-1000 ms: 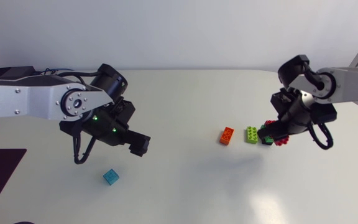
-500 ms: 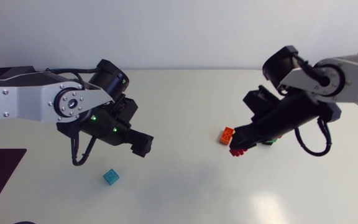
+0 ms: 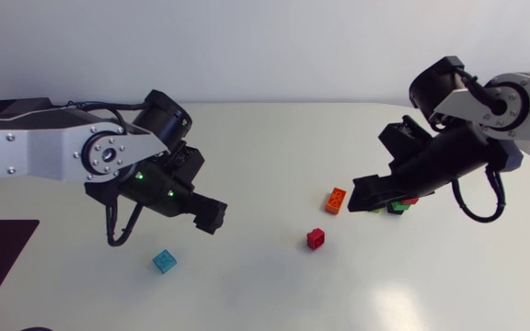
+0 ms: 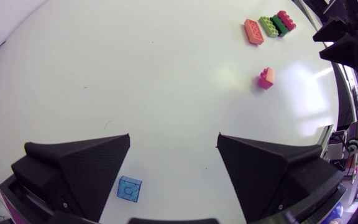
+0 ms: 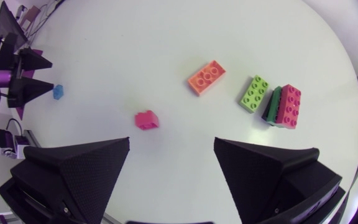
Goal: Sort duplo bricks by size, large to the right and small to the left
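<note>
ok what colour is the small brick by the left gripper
Light blue. The small brick shows best in the left wrist view.

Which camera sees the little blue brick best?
The left wrist view: the blue brick is close and whole, beside the left gripper. The head view shows it small; the right wrist view, a far-off speck.

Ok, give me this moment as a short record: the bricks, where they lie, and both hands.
small bricks: blue brick at the table's left; small red brick mid-table, alone
large bricks: orange brick, lime brick, dark green brick, large red brick, in a row at the right; the last two touch
left hand: open, empty, blue brick beside one finger
right hand: open, empty, by the large bricks
left to do: small red brick not yet at the left
</note>
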Robot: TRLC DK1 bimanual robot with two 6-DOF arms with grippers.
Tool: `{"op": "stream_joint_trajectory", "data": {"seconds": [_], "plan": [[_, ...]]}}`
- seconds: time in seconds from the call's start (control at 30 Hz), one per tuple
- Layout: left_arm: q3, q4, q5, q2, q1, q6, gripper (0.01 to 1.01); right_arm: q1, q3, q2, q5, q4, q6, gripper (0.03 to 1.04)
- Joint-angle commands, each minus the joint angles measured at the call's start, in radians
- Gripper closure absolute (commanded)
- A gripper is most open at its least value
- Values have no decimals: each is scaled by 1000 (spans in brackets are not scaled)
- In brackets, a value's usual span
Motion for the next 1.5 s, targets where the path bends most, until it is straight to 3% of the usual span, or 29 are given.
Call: {"op": "stream_joint_trajectory", "data": {"seconds": [0.0, 0.13, 0.27, 0.37, 0.43, 0.53, 0.6, 0.67, 0.7, 0.73, 0.8, 1.0, 1.03, 1.1, 1.27, 1.37, 1.47], "plan": [[-5, 5, 2, 27, -14, -24, 56, 16, -63, 43, 53, 22, 10, 59], [-1, 5, 2, 29, -23, -28, 56, 90, -92, 115, 148, 97, 56, 67], [-13, 4, 2, 18, -20, -28, 56, 202, -85, 250, 355, 186, 145, 74], [-28, 2, 2, 0, -6, -25, 56, 258, -33, 390, 533, 215, 200, 151], [-39, 2, 2, -14, 6, -24, 56, 280, 0, 457, 608, 217, 225, 169], [-53, 2, 2, -28, 26, -15, 56, 298, 46, 522, 688, 214, 245, 289], [-57, 4, 2, -29, 31, -9, 56, 306, 69, 519, 582, 185, 231, 293], [-59, 4, 2, -31, 35, -5, 56, 289, 66, 444, 236, 185, 160, 292], [-57, 4, 2, -31, 35, -5, 56, 277, 83, 431, 130, 154, 147, 290], [-56, 4, 2, -31, 35, -7, 56, 266, 116, 421, 65, 89, 139, 285], [-53, 4, 2, -32, 35, -5, 56, 245, 132, 367, -60, 63, 121, 285], [-44, 4, 2, -20, 26, -7, 56, 206, 102, 258, 1, 77, 127, 277], [-45, 4, 7, -17, 19, -9, 56, 191, 89, 243, 9, 83, 125, 234], [-44, -4, 77, -5, 8, -7, 54, 160, 60, 203, 47, 86, 121, 210], [-42, -3, 109, 40, -93, -4, 54, 105, -37, 88, 67, 88, 81, 195], [-39, 13, 108, 83, -158, 54, 56, 60, -88, 37, 64, 80, 41, 182], [-19, 14, 108, 118, -167, 171, 59, 24, -146, -26, 58, 68, -18, 182]]}}
